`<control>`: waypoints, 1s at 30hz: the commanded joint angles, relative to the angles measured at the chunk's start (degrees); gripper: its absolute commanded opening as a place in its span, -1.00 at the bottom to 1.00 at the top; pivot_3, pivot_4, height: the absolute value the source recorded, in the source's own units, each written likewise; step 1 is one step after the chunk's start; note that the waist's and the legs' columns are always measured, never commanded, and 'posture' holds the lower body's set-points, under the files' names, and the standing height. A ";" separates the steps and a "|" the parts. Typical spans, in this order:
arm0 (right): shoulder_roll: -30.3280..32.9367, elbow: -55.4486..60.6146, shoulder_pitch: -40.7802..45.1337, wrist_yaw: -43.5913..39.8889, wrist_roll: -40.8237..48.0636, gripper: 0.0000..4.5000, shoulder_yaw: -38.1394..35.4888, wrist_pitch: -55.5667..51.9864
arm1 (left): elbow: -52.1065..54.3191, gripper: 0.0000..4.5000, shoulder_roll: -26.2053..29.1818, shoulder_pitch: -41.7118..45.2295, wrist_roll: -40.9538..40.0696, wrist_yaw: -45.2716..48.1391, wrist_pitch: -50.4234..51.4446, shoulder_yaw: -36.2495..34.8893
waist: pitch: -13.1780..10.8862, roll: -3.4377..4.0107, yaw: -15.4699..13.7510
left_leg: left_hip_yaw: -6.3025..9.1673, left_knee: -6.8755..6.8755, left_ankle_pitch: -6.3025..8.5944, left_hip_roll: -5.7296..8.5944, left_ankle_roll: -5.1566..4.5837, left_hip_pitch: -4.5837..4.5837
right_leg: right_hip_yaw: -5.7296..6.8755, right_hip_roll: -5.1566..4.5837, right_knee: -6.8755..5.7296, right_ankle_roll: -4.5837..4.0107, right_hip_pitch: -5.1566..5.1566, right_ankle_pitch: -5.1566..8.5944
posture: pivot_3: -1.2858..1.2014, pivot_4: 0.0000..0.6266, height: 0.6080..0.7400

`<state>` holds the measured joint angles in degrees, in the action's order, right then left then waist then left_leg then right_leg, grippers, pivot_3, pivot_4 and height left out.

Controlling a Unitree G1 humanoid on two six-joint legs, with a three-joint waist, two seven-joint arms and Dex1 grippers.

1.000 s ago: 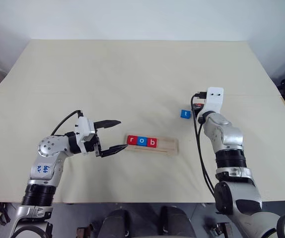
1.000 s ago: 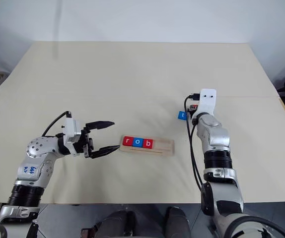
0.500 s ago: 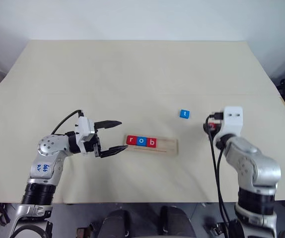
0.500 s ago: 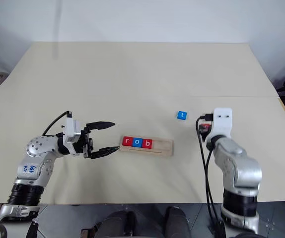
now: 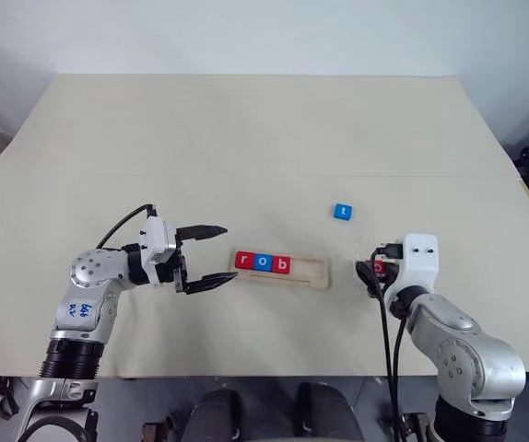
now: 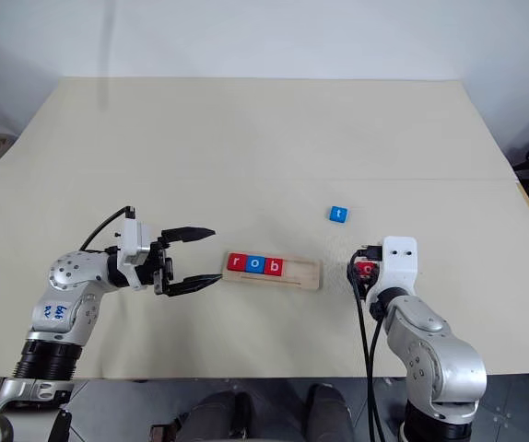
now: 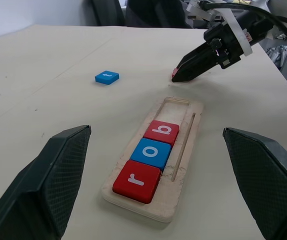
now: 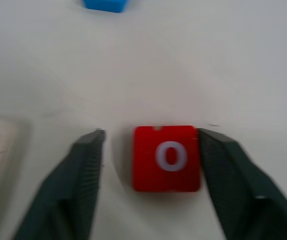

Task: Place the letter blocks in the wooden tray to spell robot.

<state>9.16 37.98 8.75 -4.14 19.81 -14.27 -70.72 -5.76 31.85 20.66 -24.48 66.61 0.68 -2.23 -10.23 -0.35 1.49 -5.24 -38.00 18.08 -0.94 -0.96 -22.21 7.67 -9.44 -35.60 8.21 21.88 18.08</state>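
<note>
The right gripper stands spread around the red "o" block on the table. The left gripper hangs spread beside the wooden tray.

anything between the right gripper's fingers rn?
Yes: the red o block lies on the table between the right gripper's open fingers, against one finger with a gap to the other. The right wrist view shows it.
</note>
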 commanded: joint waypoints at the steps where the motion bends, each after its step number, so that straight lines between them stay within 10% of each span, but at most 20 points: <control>1: 4.79 -1.25 2.42 -6.74 4.41 0.90 -2.03 -0.12 | 1.23 1.00 0.67 -0.21 -0.44 -0.38 -0.18 -1.27 | 0.00 0.00 0.01 | 0.00 0.00 0.00 0.00 0.00 0.00 | 0.00 0.00 0.00 0.00 0.00 0.00 | 0.03 -0.52 1.00; 14: 40.60 -32.60 7.39 -58.48 2.40 0.99 7.61 43.12 | 1.97 1.00 0.95 -1.22 -0.91 -0.46 -1.03 -1.66 | -0.04 -0.05 -0.27 | -0.05 -0.05 0.10 0.04 -0.18 0.04 | 0.03 -0.02 0.18 0.08 -0.16 -0.04 | 0.03 -0.52 1.00; 27: 40.03 -71.55 27.06 -79.88 -10.91 0.99 21.08 74.10 | 4.94 1.00 1.86 -1.03 -2.64 5.44 1.17 -0.07 | -0.05 -0.06 -0.08 | -0.03 -0.27 0.10 0.03 -0.18 0.04 | 0.09 -0.03 0.20 0.17 -0.29 -0.09 | 0.03 -0.52 1.00; 30: 38.84 -75.68 29.46 -80.42 -12.43 0.73 21.95 75.47 | 5.70 1.00 1.72 -1.39 -2.51 5.42 1.43 0.07 | -0.05 -0.05 -0.08 | -0.02 -0.27 0.10 0.02 -0.18 0.04 | 0.10 -0.03 0.20 0.17 -0.30 -0.09 | 0.03 -0.52 1.00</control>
<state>48.12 -36.25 37.19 -83.40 7.93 8.02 3.50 -2.51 33.13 19.52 -25.95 71.76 1.99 -1.94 -10.28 -0.41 1.41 -5.27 -38.27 18.18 -0.92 -1.14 -22.18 7.77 -9.47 -35.40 8.38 21.58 17.99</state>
